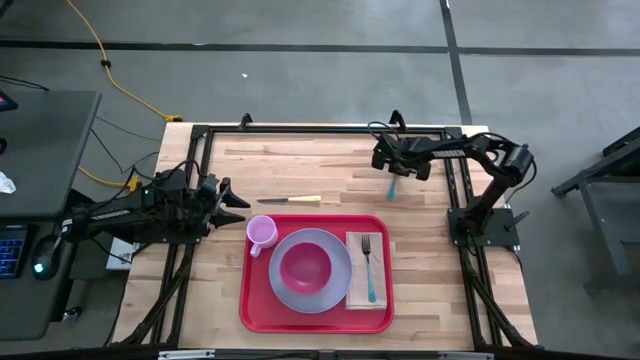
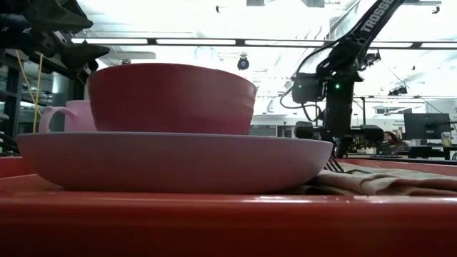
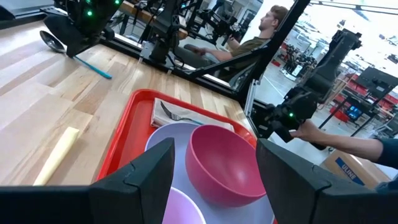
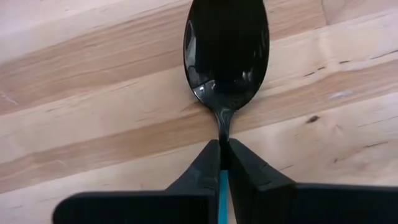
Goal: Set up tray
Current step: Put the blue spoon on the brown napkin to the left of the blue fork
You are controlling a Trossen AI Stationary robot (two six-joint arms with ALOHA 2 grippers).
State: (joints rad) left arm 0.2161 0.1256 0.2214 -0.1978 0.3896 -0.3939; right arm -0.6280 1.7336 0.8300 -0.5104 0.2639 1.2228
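The red tray (image 1: 252, 305) lies at the table's near middle. It carries a lilac plate (image 1: 290, 292) with a pink bowl (image 1: 305, 265), a pink cup (image 1: 261, 232), and a tan napkin (image 1: 358, 298) with a teal-handled fork (image 1: 369, 265) on it. A knife (image 1: 290, 200) lies on the wood beyond the tray. My right gripper (image 4: 222, 149) is at the far right, shut on a spoon (image 4: 227, 50) with a dark bowl and a teal handle (image 1: 392, 187). My left gripper (image 3: 214, 180) waits open at the tray's left. My right gripper pinches the spoon between its two fingertips, at the thin neck (image 4: 223, 132) where the dark metal meets the teal handle. The fingers come steeply from above, one on each side of the spoon. The spoon's bowl (image 3: 53, 40) looks to lie on the wood.
Bare wood stretches over the table's far half, around the knife and the spoon. On the tray, a strip to the right of the fork (image 1: 380, 265) is bare napkin. People sit in the room beyond the table (image 3: 261, 31).
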